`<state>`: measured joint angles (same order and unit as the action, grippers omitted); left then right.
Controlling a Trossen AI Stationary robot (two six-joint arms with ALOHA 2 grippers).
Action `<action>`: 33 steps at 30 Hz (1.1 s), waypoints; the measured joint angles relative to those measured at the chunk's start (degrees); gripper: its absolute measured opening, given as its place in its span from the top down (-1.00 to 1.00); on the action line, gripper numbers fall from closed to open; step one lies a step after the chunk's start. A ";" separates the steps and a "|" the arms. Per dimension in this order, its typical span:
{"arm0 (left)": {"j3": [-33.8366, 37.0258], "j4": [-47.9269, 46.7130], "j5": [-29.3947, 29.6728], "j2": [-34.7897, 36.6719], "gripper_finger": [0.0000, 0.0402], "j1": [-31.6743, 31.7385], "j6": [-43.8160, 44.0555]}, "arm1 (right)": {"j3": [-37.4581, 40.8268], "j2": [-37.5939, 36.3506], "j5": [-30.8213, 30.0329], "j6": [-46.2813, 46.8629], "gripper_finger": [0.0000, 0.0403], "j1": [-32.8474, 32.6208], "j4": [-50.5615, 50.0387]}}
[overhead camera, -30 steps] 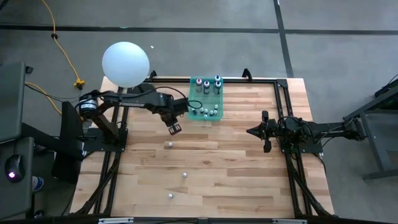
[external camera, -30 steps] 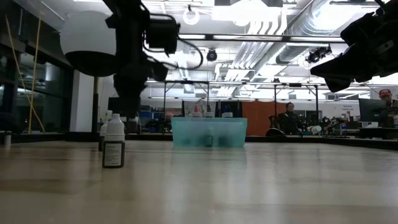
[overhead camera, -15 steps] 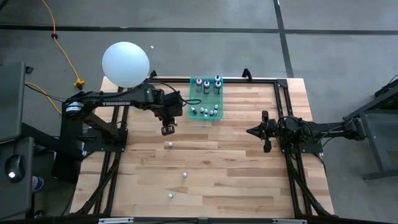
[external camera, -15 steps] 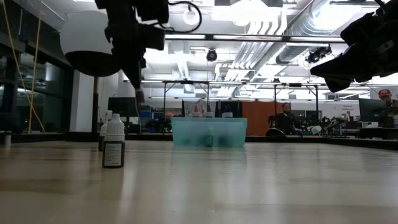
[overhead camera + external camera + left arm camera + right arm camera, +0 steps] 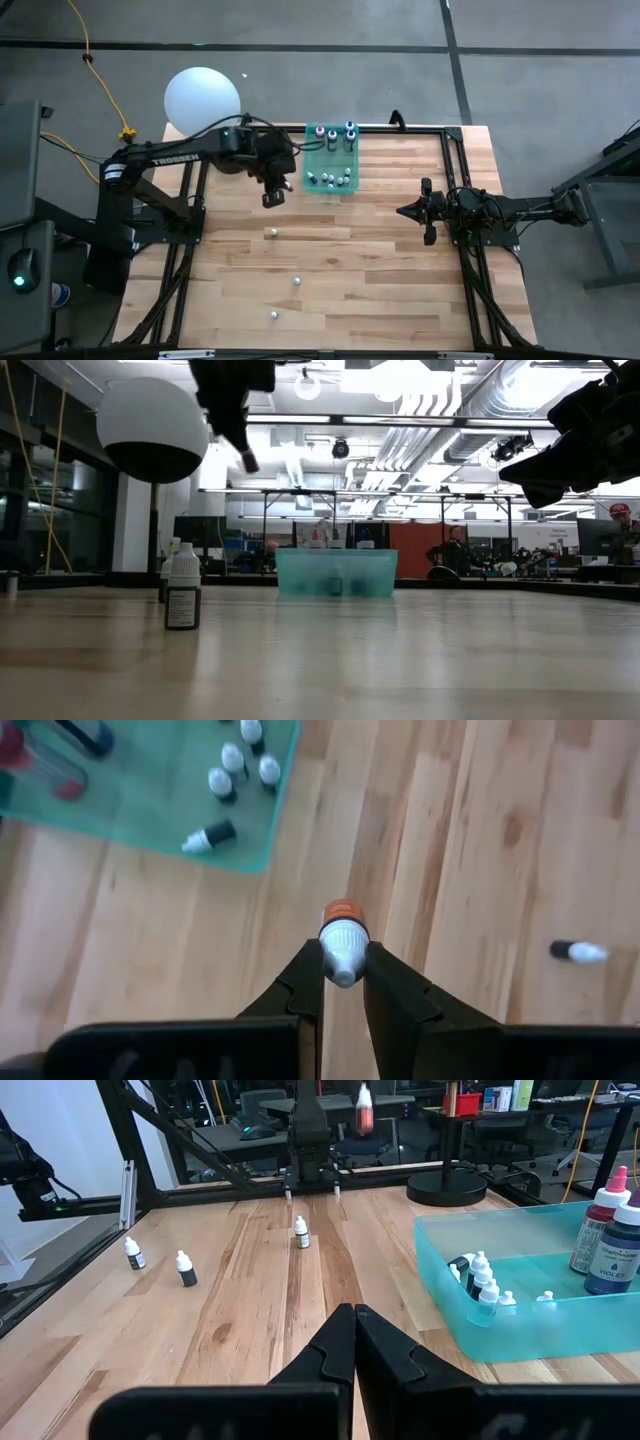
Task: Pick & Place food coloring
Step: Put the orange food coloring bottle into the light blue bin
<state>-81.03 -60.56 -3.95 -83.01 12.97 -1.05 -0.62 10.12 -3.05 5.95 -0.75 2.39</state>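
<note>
My left gripper (image 5: 270,197) hangs high over the table, just left of the green tray (image 5: 330,160), shut on a tiny food coloring bottle (image 5: 343,925) with a white cap and an orange body. In the tray stand a few larger bottles (image 5: 333,135) and several tiny ones (image 5: 330,180); one tiny bottle (image 5: 208,838) lies on its side there. Three tiny bottles (image 5: 273,232) (image 5: 296,281) (image 5: 273,314) stand upright on the wood. My right gripper (image 5: 405,211) waits shut at the table's right, touching nothing. My left gripper pinches the bottle's white cap end (image 5: 343,960) between its two fingers (image 5: 300,982). The fingers slant steeply down from above. The orange body (image 5: 342,908) sticks out below the fingertips, and the bottle is lifted clear of the table.
A large white ball (image 5: 202,102) sits on a stand at the table's far left corner. The green tray (image 5: 520,1280) stands against the far edge. In the low view one bottle (image 5: 183,592) stands close in front. Bare wood lies between the loose bottles and the right arm.
My left gripper has risen well above the table with the orange bottle, drifting a little toward the far edge and rolling at the wrist. It has stayed shut on the bottle throughout.
</note>
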 joint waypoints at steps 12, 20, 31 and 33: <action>-24.68 -11.90 3.50 -14.38 0.80 1.01 -0.14 | 0.00 0.01 0.02 -0.01 1.00 0.02 0.00; -39.83 -15.76 3.85 -27.41 0.80 2.43 1.35 | 0.01 0.04 0.00 -0.01 1.00 0.01 0.00; -52.10 -17.78 4.00 -40.22 0.80 5.87 4.58 | 0.00 0.04 0.00 -0.01 1.00 0.00 0.00; -52.86 -17.45 4.03 -41.97 0.80 6.68 5.89 | 0.00 0.04 0.00 0.01 1.00 0.00 0.00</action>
<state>-133.90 -78.01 0.08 -124.98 19.65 4.84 -0.62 10.15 -3.05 5.96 -0.75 2.39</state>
